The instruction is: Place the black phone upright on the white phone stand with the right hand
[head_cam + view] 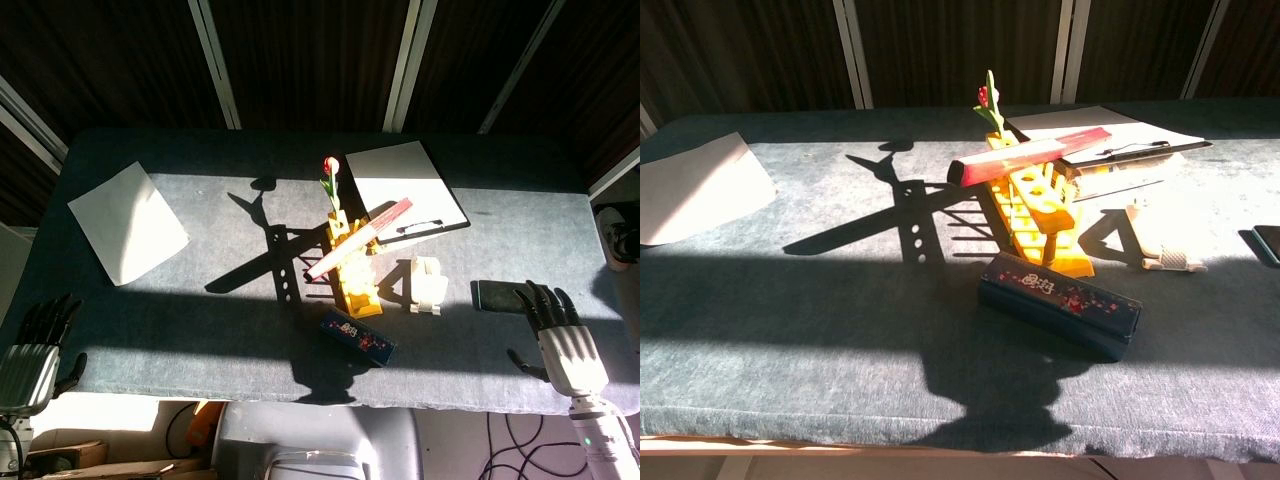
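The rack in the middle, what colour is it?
Yellow rack, clearest in the chest view.

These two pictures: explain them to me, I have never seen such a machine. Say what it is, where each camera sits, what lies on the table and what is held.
This is a two-armed robot with human-like hands, steered by a person. The head view looks down from above; the chest view looks across the table from lower down.

On the grey table lie a black phone, a white phone stand, a yellow rack with a red bar across it, a dark box, a clipboard and a paper sheet.

The right hand has its fingers at the phone, which lies flat, not lifted. The left hand rests off the table edge, holding nothing.
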Action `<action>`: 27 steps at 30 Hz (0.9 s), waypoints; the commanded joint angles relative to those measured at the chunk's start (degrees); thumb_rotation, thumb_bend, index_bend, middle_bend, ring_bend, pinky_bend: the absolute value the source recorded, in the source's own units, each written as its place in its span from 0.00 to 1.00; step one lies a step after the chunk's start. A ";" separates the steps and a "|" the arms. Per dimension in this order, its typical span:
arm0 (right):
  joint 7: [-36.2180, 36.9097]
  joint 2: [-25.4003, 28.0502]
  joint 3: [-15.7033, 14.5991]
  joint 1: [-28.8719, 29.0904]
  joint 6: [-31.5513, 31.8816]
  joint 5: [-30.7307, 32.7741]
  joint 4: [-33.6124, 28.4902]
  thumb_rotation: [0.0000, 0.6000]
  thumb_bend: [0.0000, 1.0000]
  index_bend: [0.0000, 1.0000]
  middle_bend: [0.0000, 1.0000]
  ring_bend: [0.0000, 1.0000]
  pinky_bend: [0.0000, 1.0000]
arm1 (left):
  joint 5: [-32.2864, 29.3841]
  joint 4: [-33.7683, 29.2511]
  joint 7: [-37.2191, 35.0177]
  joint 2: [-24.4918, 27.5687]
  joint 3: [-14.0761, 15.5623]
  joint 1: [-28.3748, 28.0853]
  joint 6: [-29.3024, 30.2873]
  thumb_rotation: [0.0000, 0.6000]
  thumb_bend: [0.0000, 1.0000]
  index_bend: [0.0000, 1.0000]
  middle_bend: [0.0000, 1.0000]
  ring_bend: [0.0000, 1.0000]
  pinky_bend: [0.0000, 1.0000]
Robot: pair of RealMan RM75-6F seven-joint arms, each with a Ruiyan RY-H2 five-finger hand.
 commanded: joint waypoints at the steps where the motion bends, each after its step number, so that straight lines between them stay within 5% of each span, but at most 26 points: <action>1: 0.05 0.33 0.57 -0.24 -0.94 0.44 -0.25 1.00 0.38 0.00 0.00 0.00 0.00 | 0.62 0.04 -0.41 0.15 0.39 -0.27 -0.42 1.00 0.40 0.00 0.00 0.00 0.03; 8: 0.53 0.30 2.72 0.37 -5.11 3.21 0.19 1.00 0.38 0.00 0.00 0.00 0.00 | 1.44 0.02 -1.84 0.85 0.92 -0.62 -0.96 1.00 0.40 0.00 0.00 0.00 0.03; 20: -5.23 -2.57 10.88 11.39 -28.71 20.29 7.81 1.00 0.38 0.04 0.00 0.00 0.00 | 2.01 0.45 -3.29 1.26 1.16 -0.85 -0.94 1.00 0.40 0.00 0.00 0.00 0.03; 27: -10.36 -4.80 11.60 15.99 -37.47 26.35 13.01 1.00 0.38 0.12 0.03 0.00 0.00 | 2.50 0.53 -3.42 1.36 1.48 -0.54 -0.35 1.00 0.40 0.00 0.00 0.00 0.03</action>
